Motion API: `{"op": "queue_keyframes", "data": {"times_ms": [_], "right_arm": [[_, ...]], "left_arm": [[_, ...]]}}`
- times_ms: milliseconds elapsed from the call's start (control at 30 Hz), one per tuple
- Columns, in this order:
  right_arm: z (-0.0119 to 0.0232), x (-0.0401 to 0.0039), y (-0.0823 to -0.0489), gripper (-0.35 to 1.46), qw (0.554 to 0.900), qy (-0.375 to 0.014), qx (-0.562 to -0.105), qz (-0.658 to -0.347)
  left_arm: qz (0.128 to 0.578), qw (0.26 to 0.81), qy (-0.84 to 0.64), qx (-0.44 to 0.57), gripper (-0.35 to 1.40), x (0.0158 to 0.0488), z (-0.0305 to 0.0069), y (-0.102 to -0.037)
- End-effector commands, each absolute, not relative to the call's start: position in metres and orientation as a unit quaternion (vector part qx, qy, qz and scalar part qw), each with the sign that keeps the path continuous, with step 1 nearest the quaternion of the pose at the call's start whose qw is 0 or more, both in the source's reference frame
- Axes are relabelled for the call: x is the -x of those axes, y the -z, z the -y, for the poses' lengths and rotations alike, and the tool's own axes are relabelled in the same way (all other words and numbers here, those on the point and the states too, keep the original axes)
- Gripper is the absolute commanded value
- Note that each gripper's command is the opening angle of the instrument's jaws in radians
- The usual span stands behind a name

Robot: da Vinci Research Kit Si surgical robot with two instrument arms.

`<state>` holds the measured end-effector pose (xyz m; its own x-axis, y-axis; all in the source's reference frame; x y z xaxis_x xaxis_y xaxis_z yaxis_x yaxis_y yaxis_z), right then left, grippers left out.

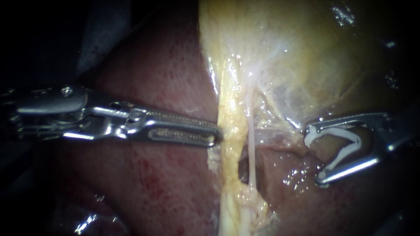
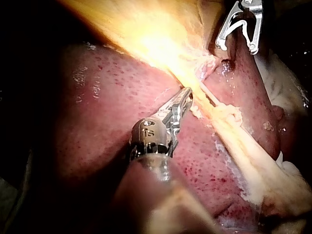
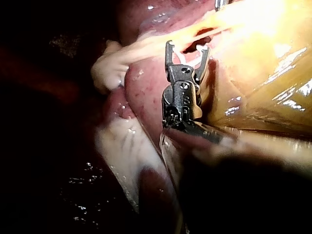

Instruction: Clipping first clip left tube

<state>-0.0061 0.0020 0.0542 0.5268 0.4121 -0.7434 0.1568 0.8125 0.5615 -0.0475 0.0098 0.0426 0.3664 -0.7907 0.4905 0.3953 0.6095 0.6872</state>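
White clip (image 1: 355, 142) in right instrument (image 1: 314, 155) sits apart from left tube (image 1: 229, 131).

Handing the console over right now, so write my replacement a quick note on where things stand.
Left instrument: tip against the yellowish fatty band below the gallbladder.
Right instrument: jaws spread wide, holding a white V-shaped clip, apart from the strands.
Thin pale tube runs beside the band, over the dark red liver.
Done: no clip on either.
Left: bring the clip around the tube and close it.
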Motion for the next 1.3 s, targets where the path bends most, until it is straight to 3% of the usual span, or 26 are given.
{"op": "queue_keyframes", "data": {"times_ms": [33,667,1300], "right_arm": [[-0.0020,0.0061,-0.0542,0.60,0.822,-0.078,-0.296,-0.480],[-0.0013,0.0050,-0.0536,0.60,0.822,-0.079,-0.296,-0.480],[0.0004,0.0005,-0.0538,0.60,0.823,-0.078,-0.298,-0.477]], "left_arm": [[0.421,0.792,0.374,-0.235,-0.35,0.0475,-0.0098,-0.0426],[0.421,0.792,0.371,-0.239,-0.35,0.0458,-0.0096,-0.0418],[0.422,0.790,0.373,-0.243,-0.35,0.0445,-0.0099,-0.0397]]}}
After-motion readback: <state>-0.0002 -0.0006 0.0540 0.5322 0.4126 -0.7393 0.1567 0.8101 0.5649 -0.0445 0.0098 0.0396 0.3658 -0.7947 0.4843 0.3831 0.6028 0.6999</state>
